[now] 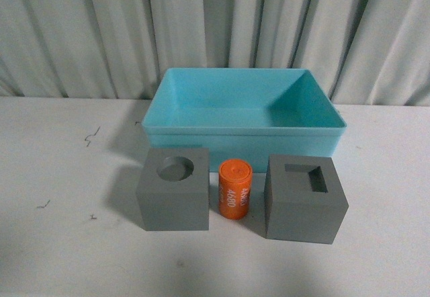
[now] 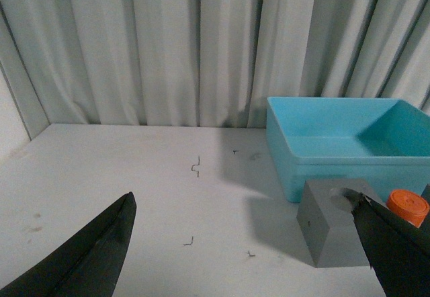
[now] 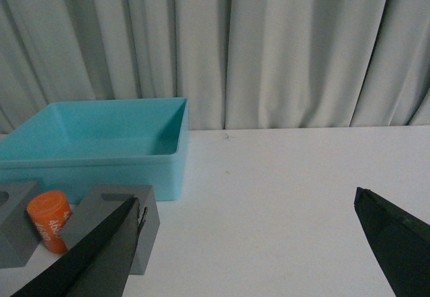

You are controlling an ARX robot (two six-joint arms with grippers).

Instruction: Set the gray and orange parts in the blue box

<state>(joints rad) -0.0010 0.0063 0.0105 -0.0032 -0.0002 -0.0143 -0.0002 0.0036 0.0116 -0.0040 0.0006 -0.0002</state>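
On the white table stand a gray cube with a round hole (image 1: pixel 174 189), an orange cylinder with white digits (image 1: pixel 234 189) and a gray cube with a square hole (image 1: pixel 304 198), in a row just in front of the blue box (image 1: pixel 244 134). The box holds nothing. Neither arm shows in the front view. My left gripper (image 2: pixel 245 206) is open over bare table, left of the round-hole cube (image 2: pixel 334 226). Open as well, my right gripper (image 3: pixel 246 199) hangs to the right of the square-hole cube (image 3: pixel 114 213); the orange cylinder (image 3: pixel 50 220) lies beyond it.
A pale pleated curtain (image 1: pixel 215 28) closes off the back of the table. Small dark scuff marks (image 1: pixel 91 136) dot the table's left side. Bare table surface stretches to both sides of the parts and in front of them.
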